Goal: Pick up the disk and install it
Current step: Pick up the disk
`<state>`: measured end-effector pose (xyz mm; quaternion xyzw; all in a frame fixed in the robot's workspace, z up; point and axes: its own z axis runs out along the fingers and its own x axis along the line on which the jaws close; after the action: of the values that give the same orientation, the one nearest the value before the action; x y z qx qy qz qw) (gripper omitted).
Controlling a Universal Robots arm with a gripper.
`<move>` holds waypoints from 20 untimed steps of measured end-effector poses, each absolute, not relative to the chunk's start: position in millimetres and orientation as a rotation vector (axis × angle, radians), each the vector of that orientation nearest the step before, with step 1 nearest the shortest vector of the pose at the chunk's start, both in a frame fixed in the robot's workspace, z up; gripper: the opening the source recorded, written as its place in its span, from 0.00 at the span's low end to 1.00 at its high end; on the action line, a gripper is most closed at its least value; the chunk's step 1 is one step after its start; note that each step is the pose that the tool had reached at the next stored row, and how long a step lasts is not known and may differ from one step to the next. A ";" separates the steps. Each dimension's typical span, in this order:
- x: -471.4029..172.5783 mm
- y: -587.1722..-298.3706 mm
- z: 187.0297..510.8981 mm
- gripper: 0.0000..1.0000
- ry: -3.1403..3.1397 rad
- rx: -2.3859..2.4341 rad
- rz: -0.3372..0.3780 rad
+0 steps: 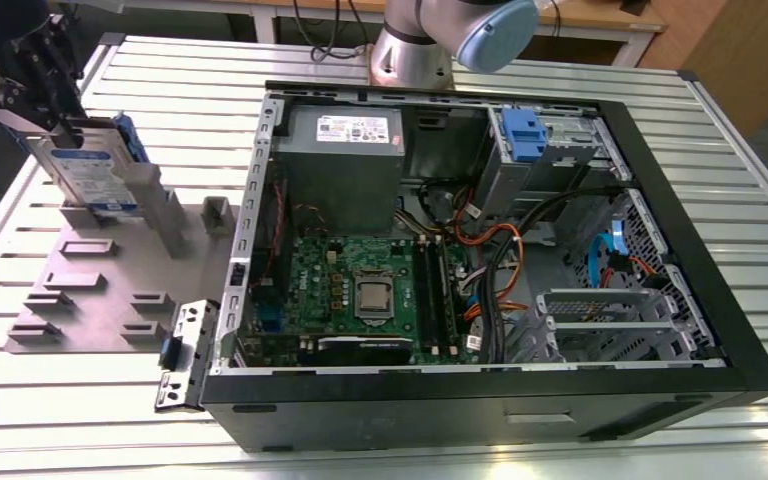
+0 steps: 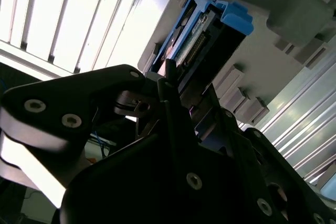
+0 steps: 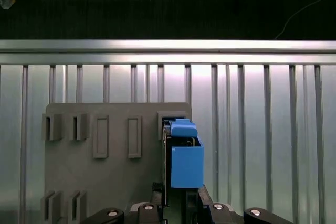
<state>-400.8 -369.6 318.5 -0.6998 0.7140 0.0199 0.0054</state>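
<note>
The disk is a silver drive with a white-and-blue label and blue rails. It stands on edge, slightly tilted, at the back of the grey fixture plate on the exterior view's left. My gripper comes down on its upper edge, shut on it with a finger on each flat side. In the first wrist view the disk appears edge-on, its blue carrier end toward the camera, with the gripper just below it in the picture. In the second wrist view the black fingers clamp the disk by its connector edge.
An open computer case lies on the slatted metal table, to the exterior view's right of the fixture. Inside are a drive bay with a blue clip, a grey power supply box, cables and a motherboard. The arm's base stands behind the case.
</note>
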 end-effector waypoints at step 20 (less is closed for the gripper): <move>-400.8 -369.6 366.7 0.35 2.235 -2.191 0.062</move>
<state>-400.8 -369.6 366.7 -0.6998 0.7140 0.0198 0.0056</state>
